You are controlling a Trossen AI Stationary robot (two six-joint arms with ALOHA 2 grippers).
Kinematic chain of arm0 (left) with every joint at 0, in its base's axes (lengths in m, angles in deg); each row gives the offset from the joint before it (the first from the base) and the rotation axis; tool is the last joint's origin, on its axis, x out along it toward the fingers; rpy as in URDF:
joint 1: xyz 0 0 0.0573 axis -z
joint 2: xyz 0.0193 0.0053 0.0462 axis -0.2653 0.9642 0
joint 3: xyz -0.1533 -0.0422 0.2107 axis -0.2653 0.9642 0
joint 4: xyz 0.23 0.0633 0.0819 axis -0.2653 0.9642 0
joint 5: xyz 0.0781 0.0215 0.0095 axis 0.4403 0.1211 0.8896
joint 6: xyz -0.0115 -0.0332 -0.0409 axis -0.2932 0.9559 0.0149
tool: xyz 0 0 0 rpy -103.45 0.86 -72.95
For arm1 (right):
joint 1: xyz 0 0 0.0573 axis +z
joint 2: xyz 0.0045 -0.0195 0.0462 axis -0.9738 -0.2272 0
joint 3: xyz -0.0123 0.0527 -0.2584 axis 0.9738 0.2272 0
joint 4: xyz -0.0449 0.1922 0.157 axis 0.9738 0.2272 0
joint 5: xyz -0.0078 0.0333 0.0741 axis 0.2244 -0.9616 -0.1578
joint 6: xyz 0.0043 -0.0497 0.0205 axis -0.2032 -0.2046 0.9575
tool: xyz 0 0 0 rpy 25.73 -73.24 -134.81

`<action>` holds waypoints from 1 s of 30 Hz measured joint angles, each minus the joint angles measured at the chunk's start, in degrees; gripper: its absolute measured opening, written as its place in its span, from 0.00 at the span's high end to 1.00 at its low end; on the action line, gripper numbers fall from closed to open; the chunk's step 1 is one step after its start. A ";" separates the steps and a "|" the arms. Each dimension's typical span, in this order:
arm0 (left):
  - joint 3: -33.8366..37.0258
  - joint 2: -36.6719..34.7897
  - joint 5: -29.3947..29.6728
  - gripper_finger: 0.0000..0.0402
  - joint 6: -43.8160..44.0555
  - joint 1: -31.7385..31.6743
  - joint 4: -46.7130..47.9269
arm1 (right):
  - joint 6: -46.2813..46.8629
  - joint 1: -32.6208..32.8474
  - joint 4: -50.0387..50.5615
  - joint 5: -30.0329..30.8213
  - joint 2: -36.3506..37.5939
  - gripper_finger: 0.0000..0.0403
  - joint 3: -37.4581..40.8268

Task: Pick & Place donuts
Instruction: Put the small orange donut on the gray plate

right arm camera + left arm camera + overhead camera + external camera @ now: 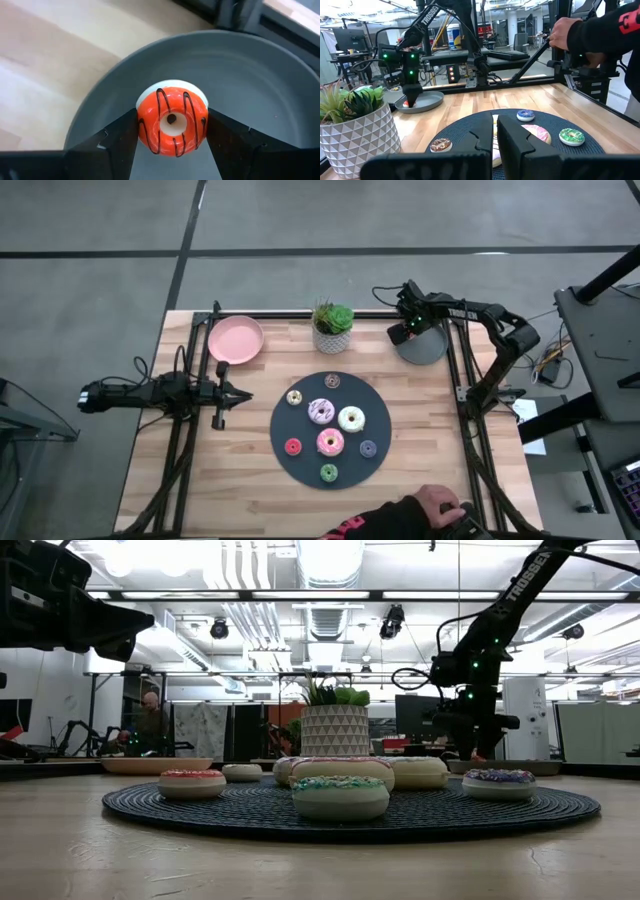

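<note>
My right gripper hangs over the grey plate at the table's far right, shut on a red donut with dark stripes. Several more donuts lie on the dark round disc at the table's middle, among them a pink one, a white one and a green one. My left gripper waits at the table's left side, level and shut, holding nothing. My right gripper pinches the red donut by two opposite sides of its outer rim, one finger on each side. The fingers come from above, pointing steeply down. The donut lies flat with its frosting up, low over the grey plate; whether it rests on the plate I cannot tell.
A pink plate sits at the far left and a white pot with a green plant at the far middle. A person's hand reaches in at the near right edge. Metal frame bars run along both sides.
</note>
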 joint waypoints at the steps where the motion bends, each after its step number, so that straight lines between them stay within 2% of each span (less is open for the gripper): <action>1: 0.00 0.00 0.00 1.00 -0.01 0.02 -0.02 | 0.33 -0.26 -0.01 -0.02 0.03 0.48 -0.22; 30: 0.00 0.00 0.00 1.00 -0.01 -0.05 -0.02 | 0.56 -7.09 0.48 0.04 0.04 0.48 -2.14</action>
